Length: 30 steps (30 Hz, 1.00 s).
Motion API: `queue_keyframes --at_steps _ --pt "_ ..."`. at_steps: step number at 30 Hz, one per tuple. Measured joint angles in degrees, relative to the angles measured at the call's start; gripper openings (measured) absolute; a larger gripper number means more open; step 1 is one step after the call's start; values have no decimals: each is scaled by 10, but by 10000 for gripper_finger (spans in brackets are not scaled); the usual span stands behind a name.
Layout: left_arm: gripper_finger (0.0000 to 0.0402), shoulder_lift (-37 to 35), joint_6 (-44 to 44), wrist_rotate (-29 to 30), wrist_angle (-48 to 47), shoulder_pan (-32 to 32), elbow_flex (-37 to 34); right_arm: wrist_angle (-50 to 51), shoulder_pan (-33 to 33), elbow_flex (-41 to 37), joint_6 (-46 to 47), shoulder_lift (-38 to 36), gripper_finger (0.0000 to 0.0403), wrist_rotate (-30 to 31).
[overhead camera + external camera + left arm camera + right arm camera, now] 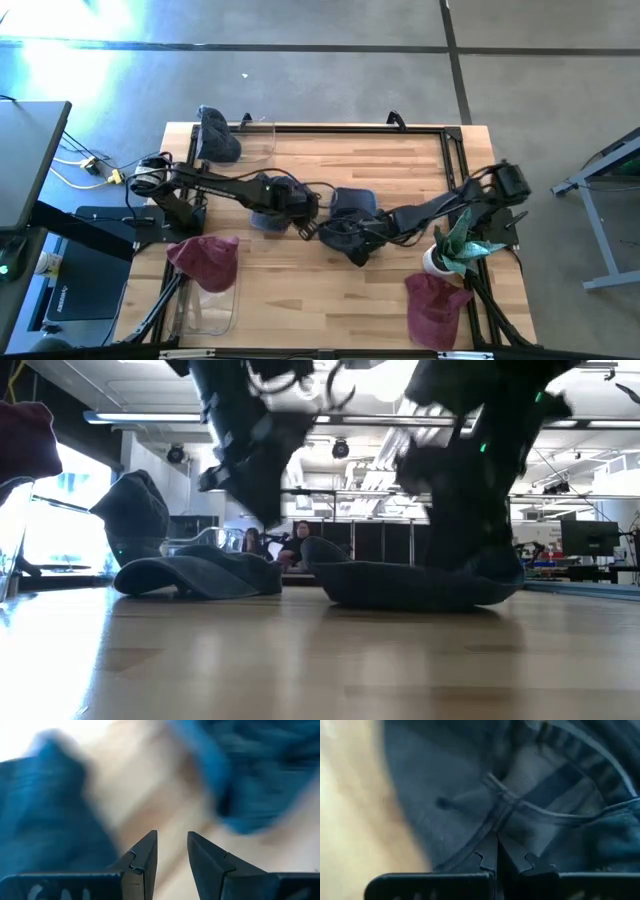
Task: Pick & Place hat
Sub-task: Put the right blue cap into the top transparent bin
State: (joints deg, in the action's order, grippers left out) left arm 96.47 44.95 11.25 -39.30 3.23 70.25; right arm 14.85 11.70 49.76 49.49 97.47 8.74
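Right up against the right wrist camera sat the right tool [497,851], its two fingers pressed together, and dark blue cloth filled most of the view beyond them: the inside of a hat [530,795], seams and lining on show. Whether any fabric was pinched between those fingers could not be made out. From above, that hat [352,215] lay in the middle of the table [400,290], with the right tool [352,244] down on its near edge.

Just beside it to the left lay a second blue hat [268,220], and the left tool [300,205] hovered between the two, fingers [142,857] standing partly apart with bare wood showing in the gap, gripping nothing.

Going by the look of it, this hat would be light and floppy; the crown would cave under any push, so the stiffer brim or a fold of the rim seemed the place to nip it. Thin cloth could slip free of a shallow pinch.

Nearer the front edge sat two red hats [205,258], one either side, and a potted plant [455,250] stood by the right arm. Far back at the left corner rested another dark hat [218,135] on a clear stand [255,145].
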Motion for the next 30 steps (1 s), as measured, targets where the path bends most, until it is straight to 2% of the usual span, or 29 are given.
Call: queue_keyframes --at_steps 3,6,10,16,20,24,26,30 --pt "103 -14 -4 34 -39 -13 0 -49 -3 1 -8 32 1 -7" --pt "103 -34 -31 31 -48 -26 1 -77 0 0 -25 26 1 -16" --pt "103 -37 -47 26 -57 -37 0 -60 9 2 -21 -42 0 6" --pt "103 -55 -67 16 -65 -32 2 -38 -3 2 -103 -155 11 -6" --pt "103 -57 -94 -1 -63 -31 0 -30 -19 2 -179 -185 50 -92" --pt "103 -57 -104 -18 -69 -32 0 4 -4 1 -282 -170 114 -154" --pt "103 -57 -102 -23 -74 -32 0 19 11 0 -361 -150 144 -161" --pt "103 -68 -114 -53 -103 -15 0 16 35 0 -498 -103 185 -123"
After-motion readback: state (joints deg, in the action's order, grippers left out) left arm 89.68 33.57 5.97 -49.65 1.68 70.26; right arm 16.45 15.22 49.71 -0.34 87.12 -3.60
